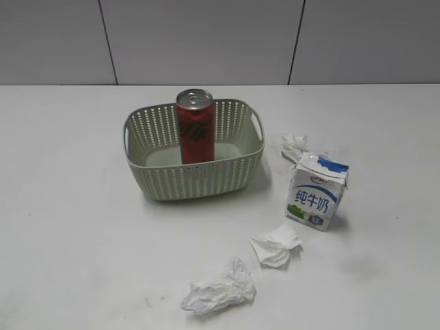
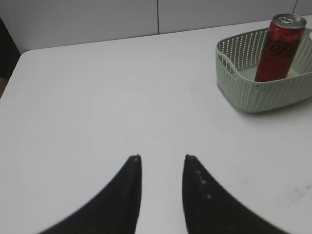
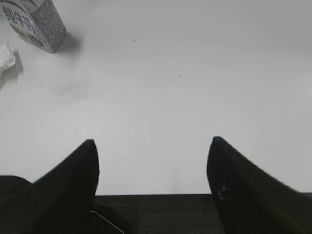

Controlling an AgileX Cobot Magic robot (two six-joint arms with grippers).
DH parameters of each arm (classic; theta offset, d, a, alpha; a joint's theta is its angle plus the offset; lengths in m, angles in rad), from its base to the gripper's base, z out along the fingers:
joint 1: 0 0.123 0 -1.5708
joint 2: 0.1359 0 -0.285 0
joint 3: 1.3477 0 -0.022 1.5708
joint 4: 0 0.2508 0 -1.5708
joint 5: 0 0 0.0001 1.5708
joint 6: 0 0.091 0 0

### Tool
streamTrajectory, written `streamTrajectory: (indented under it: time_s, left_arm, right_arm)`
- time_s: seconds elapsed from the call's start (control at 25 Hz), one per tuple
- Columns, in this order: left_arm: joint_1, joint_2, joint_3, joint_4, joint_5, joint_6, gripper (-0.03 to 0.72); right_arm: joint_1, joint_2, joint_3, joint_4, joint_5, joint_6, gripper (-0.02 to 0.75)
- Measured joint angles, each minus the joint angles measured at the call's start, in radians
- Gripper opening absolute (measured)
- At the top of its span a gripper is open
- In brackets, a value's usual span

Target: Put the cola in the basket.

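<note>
The cola (image 1: pixel 195 126), a tall red can with a silver top, stands upright inside the sage-green basket (image 1: pixel 199 180) at the middle of the table. The left wrist view shows the cola (image 2: pixel 280 48) in the basket (image 2: pixel 253 92) at the far right. My left gripper (image 2: pixel 162 157) is open and empty over bare table, well left of the basket. My right gripper (image 3: pixel 152 141) is open wide and empty above the table's front edge. Neither gripper shows in the exterior view.
A white-and-blue milk carton (image 1: pixel 317 192) stands right of the basket; the right wrist view shows it (image 3: pixel 34 22) at top left. Crumpled tissues lie behind the carton (image 1: pixel 294 144), in front of it (image 1: pixel 275 245) and near the front (image 1: pixel 218 289).
</note>
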Motion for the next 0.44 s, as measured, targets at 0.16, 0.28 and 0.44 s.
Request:
streamTrajectory:
  time_s: [0.16, 0.28, 0.44]
  left_arm:
    - [0.000, 0.000, 0.000, 0.000, 0.000, 0.000, 0.232]
    - [0.000, 0.000, 0.000, 0.000, 0.000, 0.000, 0.232]
    - [0.000, 0.000, 0.000, 0.000, 0.000, 0.000, 0.232]
  right_arm:
    - [0.000, -0.053, 0.000, 0.000, -0.005, 0.000, 0.519]
    - [0.000, -0.093, 0.000, 0.000, -0.006, 0.000, 0.519]
    - [0.000, -0.181, 0.000, 0.000, -0.006, 0.000, 0.519]
